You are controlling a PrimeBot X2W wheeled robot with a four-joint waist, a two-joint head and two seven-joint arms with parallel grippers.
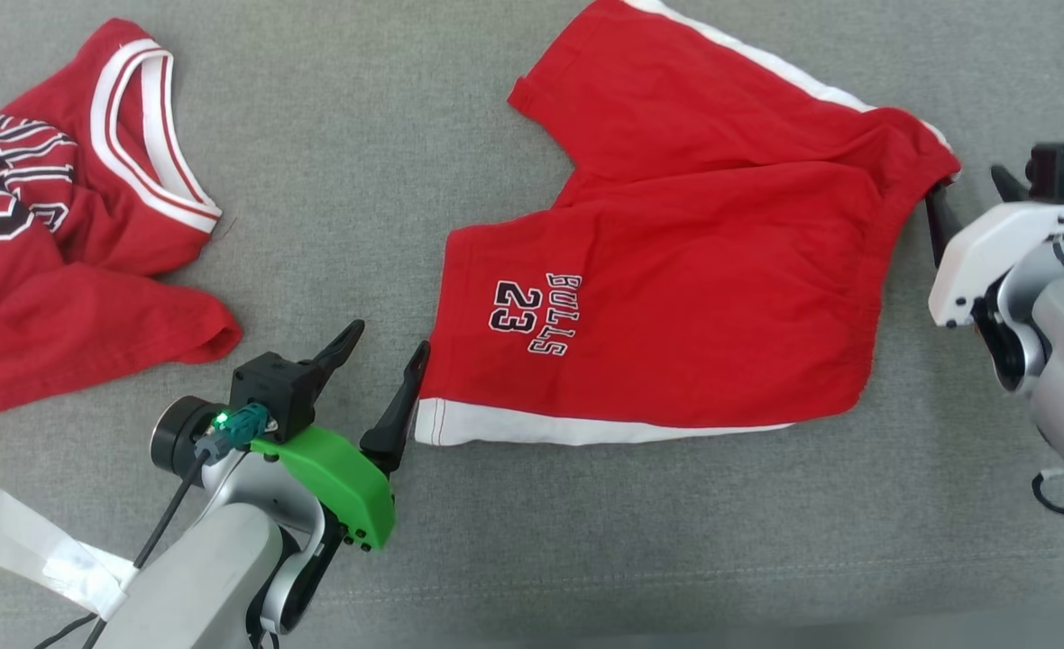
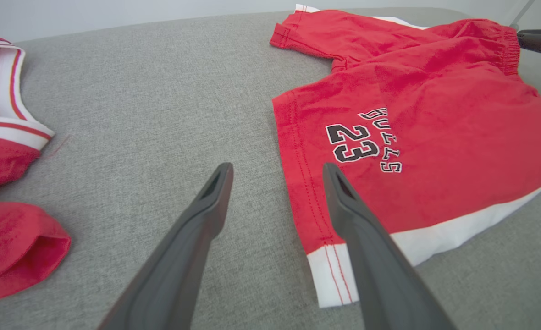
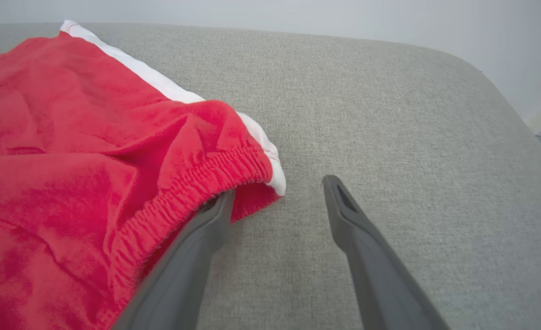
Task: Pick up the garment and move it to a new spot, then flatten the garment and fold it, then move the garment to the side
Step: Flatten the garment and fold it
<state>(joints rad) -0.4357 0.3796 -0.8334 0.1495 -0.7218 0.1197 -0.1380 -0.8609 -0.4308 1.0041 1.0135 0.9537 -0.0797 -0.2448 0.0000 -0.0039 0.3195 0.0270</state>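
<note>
Head view | left end effector [image 1: 386,342] spread beside hem of red shorts [image 1: 676,270] | right end effector [image 1: 969,194] spread at waistband

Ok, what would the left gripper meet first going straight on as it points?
Probably the red shorts: the left gripper, open, has one finger at their hem edge. Height is unclear.

Left gripper [image 2: 277,169] spread wide beside red Bulls 23 shorts [image 2: 440,151]
One finger crosses the white hem [image 2: 458,233]; the other is over grey upholstery [image 2: 151,105].
</note>
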